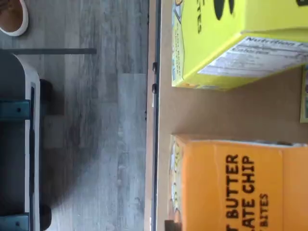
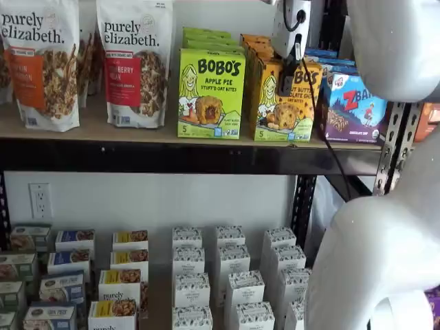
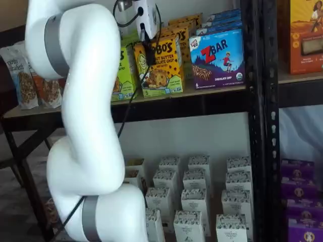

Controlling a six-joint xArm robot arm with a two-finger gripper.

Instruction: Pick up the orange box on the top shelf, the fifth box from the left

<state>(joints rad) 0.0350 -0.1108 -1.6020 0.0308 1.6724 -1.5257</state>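
Fingers on your gripper (image 2: pixel 289 67) hang right at the front top edge of the orange box (image 2: pixel 280 103), and the log-free look of them shows no gap, so they are clenched. You cannot tell from these pictures if they truly pinch the box or just sit against it. The orange box stands upright on the top shelf (image 2: pixel 103 130), at the front of its row, just beside the green box (image 2: pixel 210 94) on one side and near the blue box (image 2: pixel 357 106) on the other. In the wrist view you see the orange box (image 1: pixel 236 185) from above, apart from the green box (image 1: pixel 226 43). You seem to be at the grab step. Next you need a slow pull up and out toward you, clear of the shelf rail, so the box does not tip or bump its neighbors.
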